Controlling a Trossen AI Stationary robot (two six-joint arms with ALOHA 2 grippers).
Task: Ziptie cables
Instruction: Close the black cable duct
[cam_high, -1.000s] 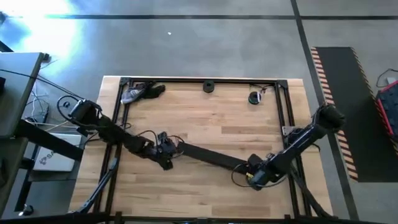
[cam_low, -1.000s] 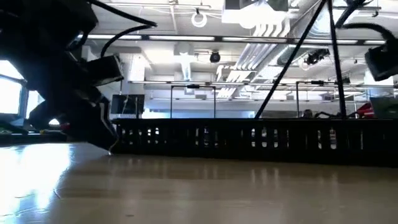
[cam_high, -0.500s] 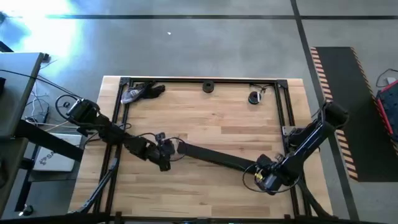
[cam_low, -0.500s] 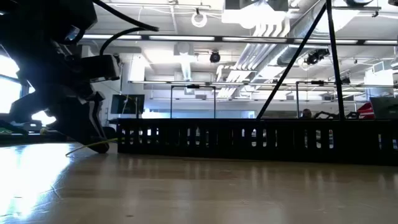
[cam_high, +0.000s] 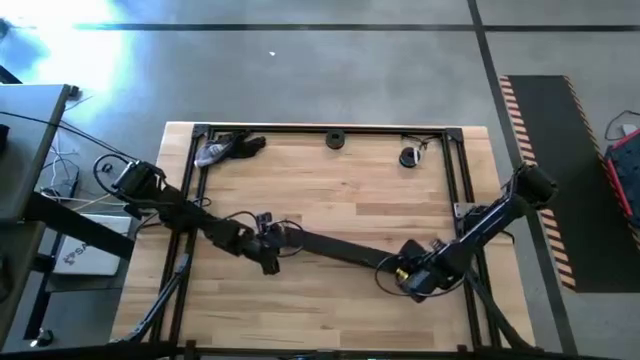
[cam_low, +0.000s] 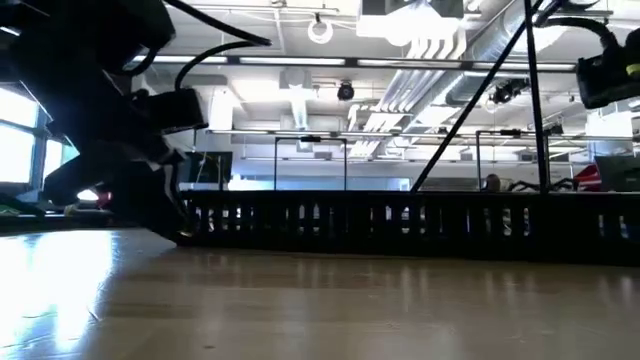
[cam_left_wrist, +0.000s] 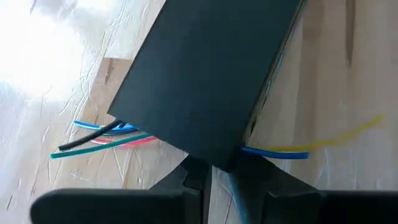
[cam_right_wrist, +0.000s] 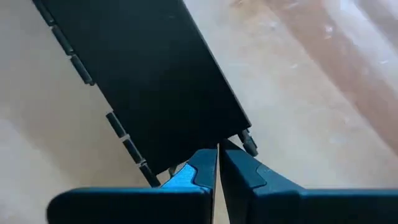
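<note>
I hold a long black slotted strip (cam_high: 335, 250) across the wooden table (cam_high: 340, 185), one end in each gripper. My left gripper (cam_high: 268, 243) sits at the strip's left end, my right gripper (cam_high: 412, 278) at its right end, nearer the table's front edge than the left one.

In my right wrist view, my right fingers (cam_right_wrist: 245, 174) are pressed together on the edge of the strip, its slotted teeth running along one side. In my left wrist view, the strip's flat face covers the spot where my left fingertips meet, so I cannot tell how those jaws stand.

The cables (cam_left_wrist: 106, 134) run inside the strip, and their ends stick out at its left end: black, blue, teal and pink strands poke out on one side of it, and a blue and a yellow strand come out on the other side.

At the low camera, the strip stands as a dark slotted band across the table.
</note>
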